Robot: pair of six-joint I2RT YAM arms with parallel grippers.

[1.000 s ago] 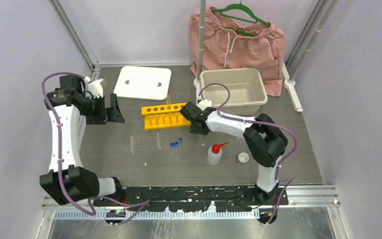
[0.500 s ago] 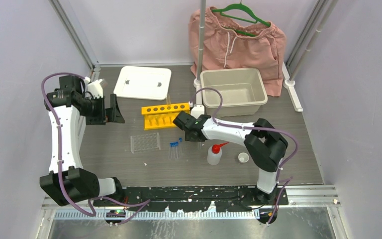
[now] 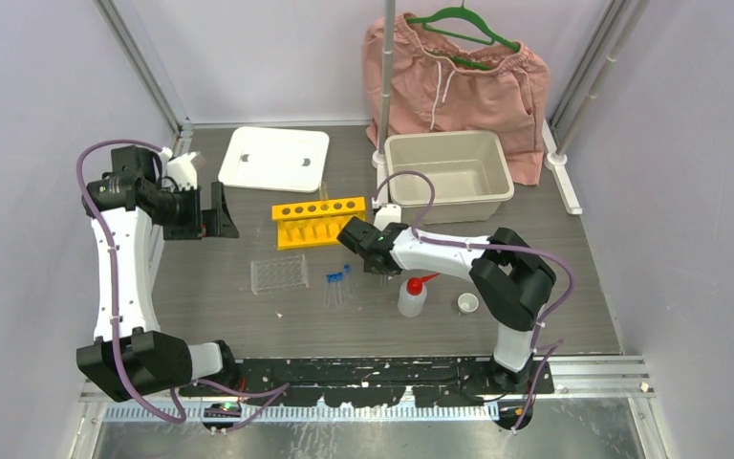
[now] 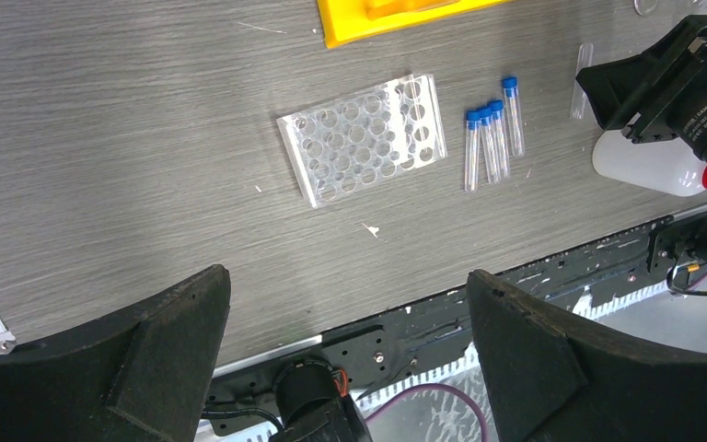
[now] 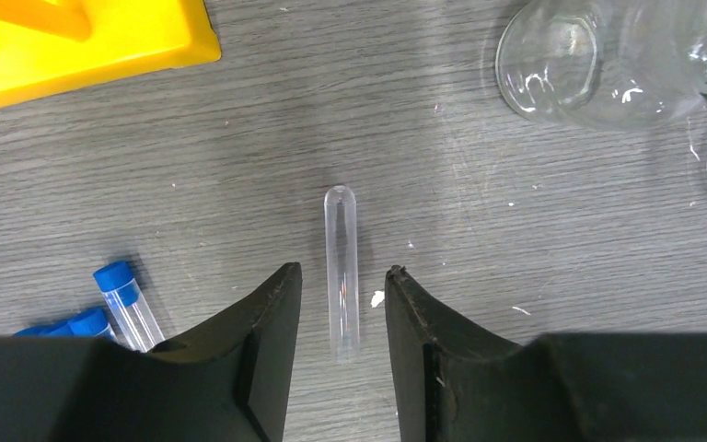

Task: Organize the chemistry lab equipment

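Right gripper: fingers slightly apart, straddling uncapped clear tube, which lies flat on table and is not yet clamped. From tube: yellow rack at 10 o'clock, beakers at 2, blue-capped tubes at 8. Left gripper: wide apart, empty. Risk: smooth round tube rolls or squirts out if closure is off-centre.

White print on the right gripper is too small to read.
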